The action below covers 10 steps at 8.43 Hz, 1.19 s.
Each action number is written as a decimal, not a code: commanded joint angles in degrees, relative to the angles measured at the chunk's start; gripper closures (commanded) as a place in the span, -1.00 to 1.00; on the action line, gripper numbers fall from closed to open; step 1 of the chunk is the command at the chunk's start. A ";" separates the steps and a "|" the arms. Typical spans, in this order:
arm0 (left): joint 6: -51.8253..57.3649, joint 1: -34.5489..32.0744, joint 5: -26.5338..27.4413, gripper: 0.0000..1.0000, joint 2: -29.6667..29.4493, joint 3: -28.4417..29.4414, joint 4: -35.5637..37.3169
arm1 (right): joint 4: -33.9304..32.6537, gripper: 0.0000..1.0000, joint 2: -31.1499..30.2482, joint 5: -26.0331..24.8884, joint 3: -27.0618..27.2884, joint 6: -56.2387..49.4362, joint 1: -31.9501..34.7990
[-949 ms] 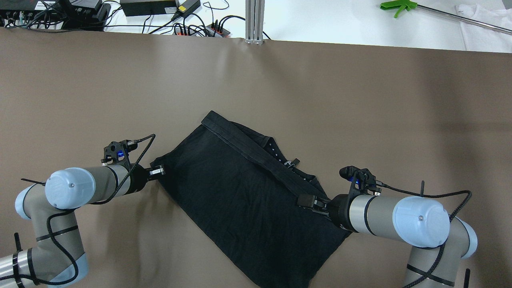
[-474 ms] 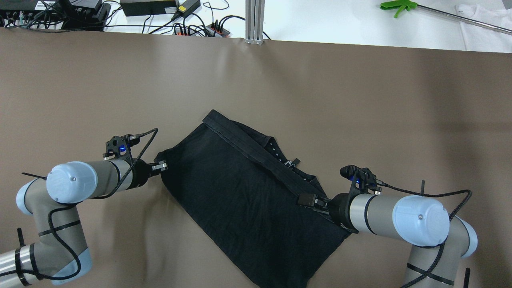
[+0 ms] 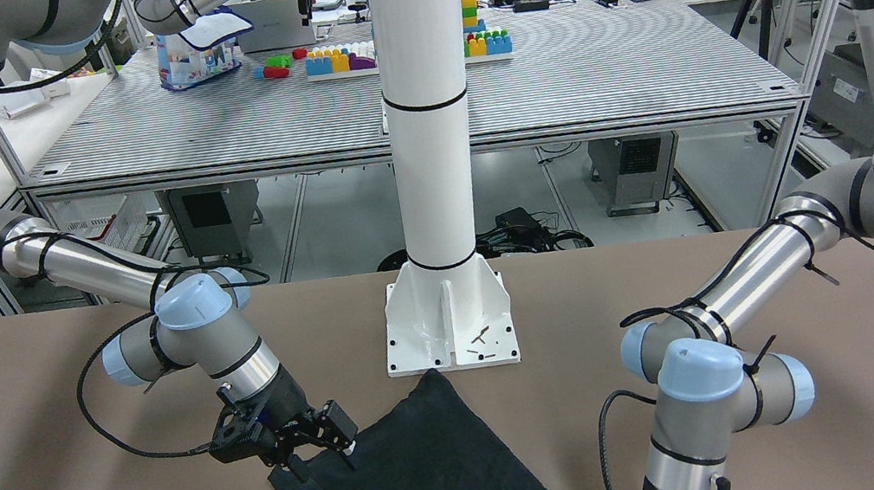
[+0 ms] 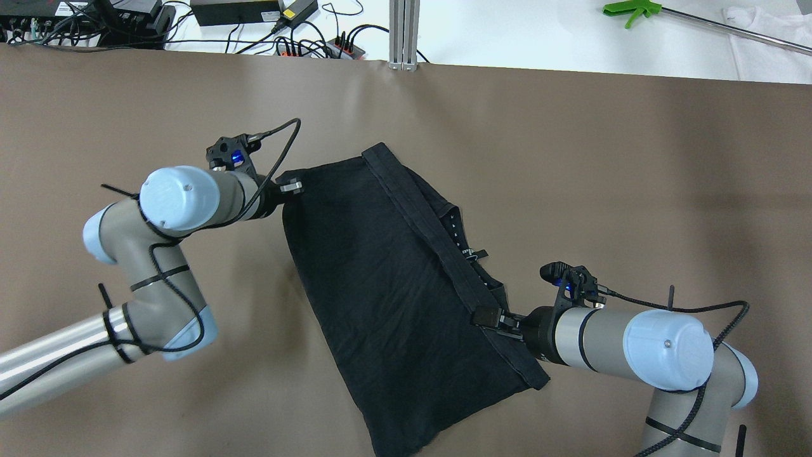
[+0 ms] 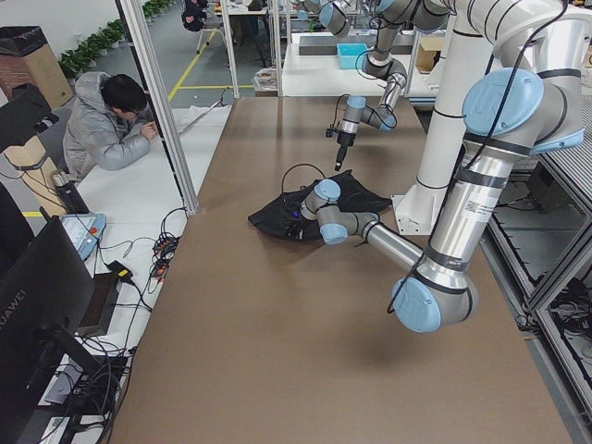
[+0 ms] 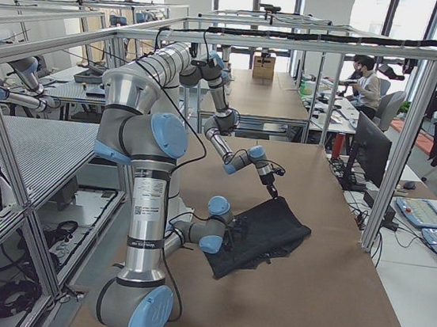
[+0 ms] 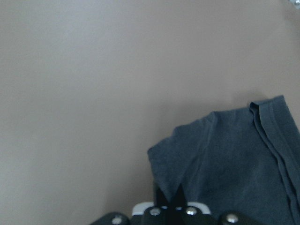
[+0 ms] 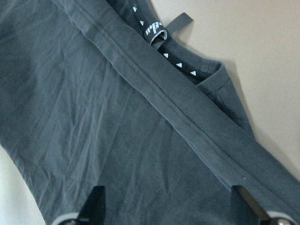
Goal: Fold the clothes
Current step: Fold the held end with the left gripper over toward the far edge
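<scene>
The clothes (image 4: 393,285) are one black garment lying aslant on the brown table, with a hemmed band along its right side. My left gripper (image 4: 293,186) is shut on the garment's far left corner; in the left wrist view its closed fingertips (image 7: 168,200) pinch the cloth (image 7: 234,159). My right gripper (image 4: 483,315) sits over the band near the right edge. In the right wrist view its fingers (image 8: 96,199) stand wide apart above the fabric (image 8: 117,131), so it is open. The front-facing view shows the right gripper (image 3: 326,442) at the garment's edge (image 3: 439,481).
The brown table cover (image 4: 571,158) stretches bare to the right and far side. A white post base (image 3: 449,322) stands at the robot's side of the table. Cables and power strips (image 4: 304,44), a green-handled tool (image 4: 628,9) and white cloth (image 4: 767,38) lie beyond the far edge.
My left gripper has moved away from the robot and to the right, carrying the garment's corner, so the garment has swung more upright. The right arm has stayed put.
</scene>
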 commanded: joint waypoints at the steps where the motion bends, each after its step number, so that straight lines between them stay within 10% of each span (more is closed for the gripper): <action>1: 0.51 -4.60 -0.06 1.00 -13.99 15.64 0.58 | 0.02 -0.89 -0.05 0.00 0.09 -0.08 0.09; 5: 0.25 -3.82 5.99 1.00 -26.57 30.78 -0.30 | 0.02 -0.89 -0.05 -1.74 0.17 0.00 0.18; 8: 0.25 -3.73 7.75 1.00 -26.95 31.42 -0.74 | -0.15 -0.89 0.04 -2.19 0.00 0.00 0.70; 9: 0.42 -3.73 7.85 -0.47 -26.86 31.51 -0.66 | -0.15 -0.89 0.04 -2.19 0.00 0.00 0.79; 10: 0.34 -3.64 10.72 -0.99 -27.04 31.60 -0.65 | -0.15 -0.89 0.04 -2.19 0.08 0.00 0.79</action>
